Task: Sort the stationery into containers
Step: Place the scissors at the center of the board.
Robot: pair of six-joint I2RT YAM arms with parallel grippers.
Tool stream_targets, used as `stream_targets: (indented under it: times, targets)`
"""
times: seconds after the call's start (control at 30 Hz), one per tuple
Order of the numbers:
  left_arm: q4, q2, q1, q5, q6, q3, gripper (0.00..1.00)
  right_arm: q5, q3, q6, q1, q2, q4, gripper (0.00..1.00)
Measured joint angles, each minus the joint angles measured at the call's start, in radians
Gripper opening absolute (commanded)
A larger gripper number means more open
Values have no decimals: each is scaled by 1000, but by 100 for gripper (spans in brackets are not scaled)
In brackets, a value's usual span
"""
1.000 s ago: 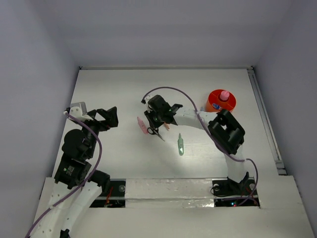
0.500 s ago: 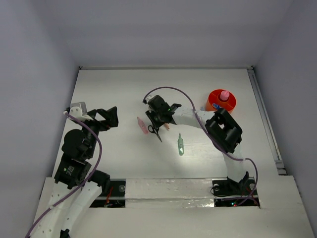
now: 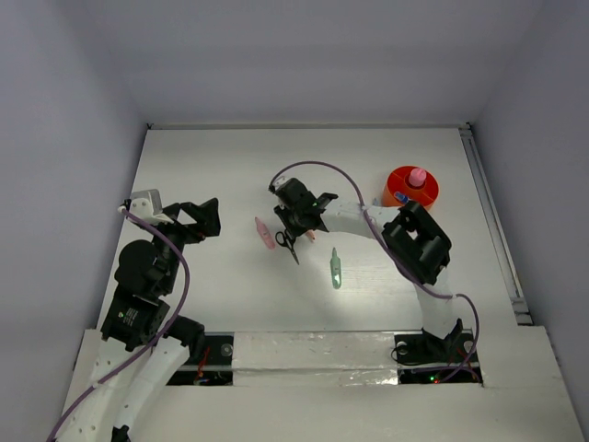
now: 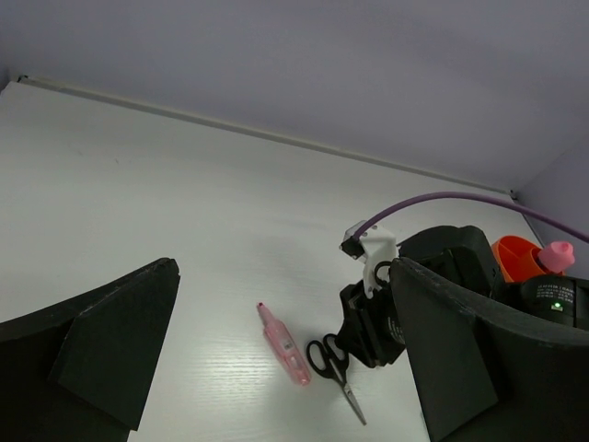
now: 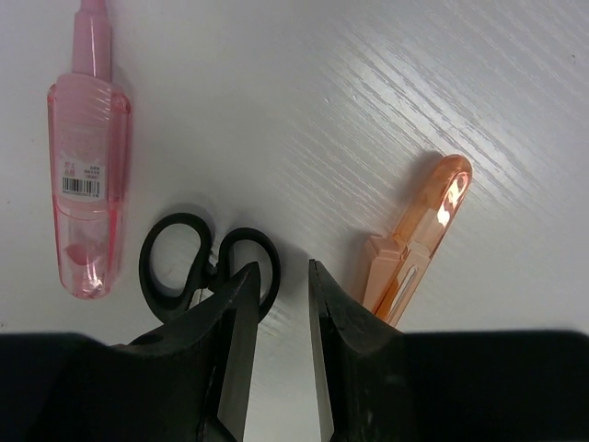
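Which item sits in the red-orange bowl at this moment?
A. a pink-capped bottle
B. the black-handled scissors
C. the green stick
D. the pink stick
A: the pink-capped bottle stands inside the red-orange bowl, while the scissors, the green stick and the pink stick all lie out on the table.
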Motion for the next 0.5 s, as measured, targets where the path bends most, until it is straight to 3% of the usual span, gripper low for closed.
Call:
stream_targets:
  times: [0.2,0.27,0.33,0.37,0.5]
  targets:
    - [0,0,0,2,0,0,99,0,0,0,0,4,-1,31]
    - [0,0,0,3,0,0,99,-2,2,0,0,14,4,23]
    - [0,-1,0,3,0,0,99,-4,6,1,0,18,10,5]
    - [0,-1,0,3,0,0,99,-6,7,-1,0,19,10,0]
    - [0,-4,0,3,0,0,99,-6,8,1,0,19,12,0]
